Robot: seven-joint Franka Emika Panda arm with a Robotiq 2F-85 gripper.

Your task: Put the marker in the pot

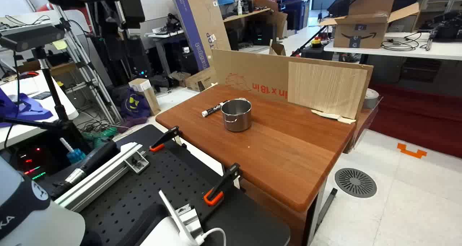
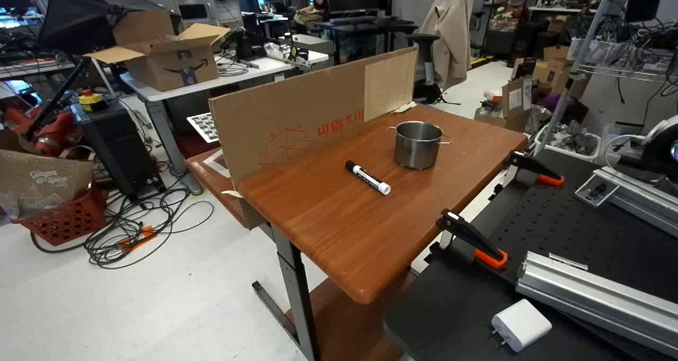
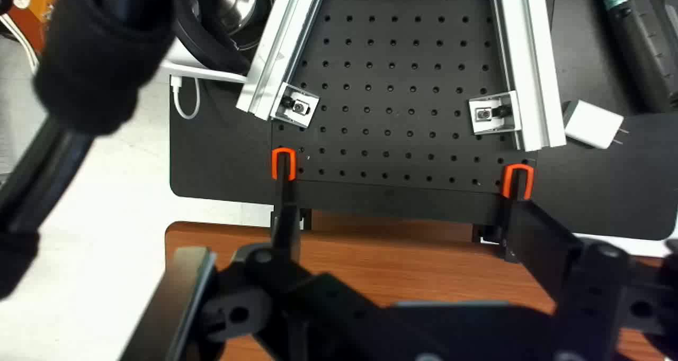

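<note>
One marker [image 2: 367,178] lies near the pot [image 2: 417,148] on the table [image 2: 339,234], where the gripper [image 3: 431,265], spread wide and empty, might strike the pot if lowered off-centre.

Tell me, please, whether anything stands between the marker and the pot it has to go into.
Nothing visible does: in an exterior view, only wooden tabletop shows between the marker and the pot, and the pot's mouth is uncovered. The pot's own upright side probably means lifting the marker over the rim.
</note>
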